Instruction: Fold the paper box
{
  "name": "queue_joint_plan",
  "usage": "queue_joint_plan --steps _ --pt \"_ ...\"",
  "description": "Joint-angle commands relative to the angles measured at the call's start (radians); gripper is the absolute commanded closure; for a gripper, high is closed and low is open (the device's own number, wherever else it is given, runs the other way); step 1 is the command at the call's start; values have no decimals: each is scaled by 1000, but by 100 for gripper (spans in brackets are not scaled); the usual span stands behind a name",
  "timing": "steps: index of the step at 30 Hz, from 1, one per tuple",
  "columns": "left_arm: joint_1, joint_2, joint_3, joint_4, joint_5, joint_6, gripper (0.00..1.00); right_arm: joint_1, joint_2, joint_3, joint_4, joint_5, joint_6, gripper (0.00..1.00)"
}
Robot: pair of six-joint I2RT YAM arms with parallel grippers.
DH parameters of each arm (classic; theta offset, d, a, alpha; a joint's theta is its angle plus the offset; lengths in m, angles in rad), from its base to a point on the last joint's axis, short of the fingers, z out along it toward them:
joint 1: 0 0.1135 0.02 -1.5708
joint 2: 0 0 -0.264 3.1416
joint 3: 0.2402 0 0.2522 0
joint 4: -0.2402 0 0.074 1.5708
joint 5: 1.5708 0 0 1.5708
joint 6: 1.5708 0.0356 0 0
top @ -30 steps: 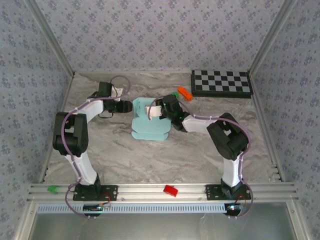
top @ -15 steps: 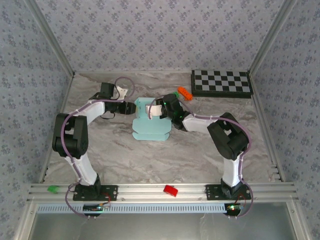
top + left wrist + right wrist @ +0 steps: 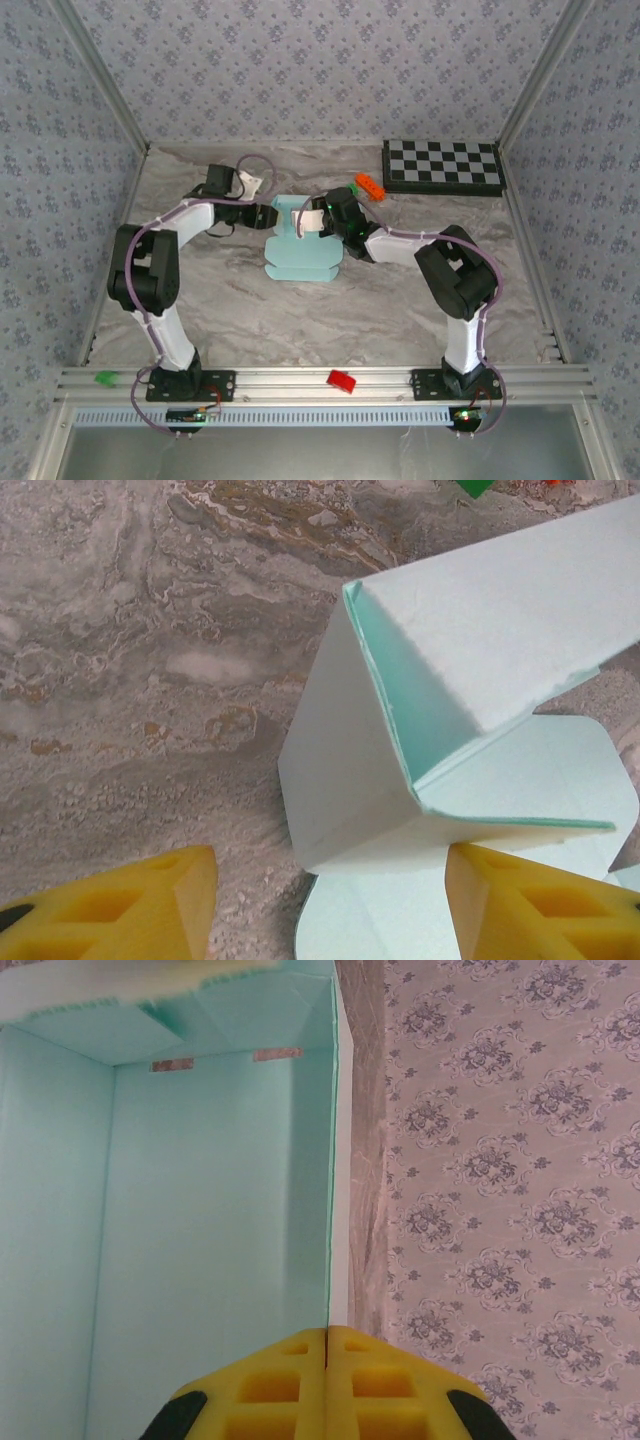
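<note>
The paper box is pale aqua card, half raised, with walls standing at the back and a flat rounded flap towards the front. My right gripper is at the box's back wall. In the right wrist view its yellow fingers are shut on the edge of that wall, beside the box's hollow inside. My left gripper is at the box's left back corner. It stands open, and a folded corner of the box reaches in between its fingers.
A black-and-white checkerboard lies at the back right. An orange block and a small green piece sit just behind the right gripper. A red block and a green block rest on the front rail.
My left gripper has moved right, from beside the box to its left back corner. The right gripper and the box have stayed where they were.
</note>
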Motion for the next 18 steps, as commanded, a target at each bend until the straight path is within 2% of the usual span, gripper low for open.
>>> queue_joint_plan --steps 1,18 --pt "-13 38 49 22 34 5 38 -7 6 11 -77 -11 24 100" --pt "-55 99 51 155 22 -74 40 -7 20 30 -104 -24 39 100"
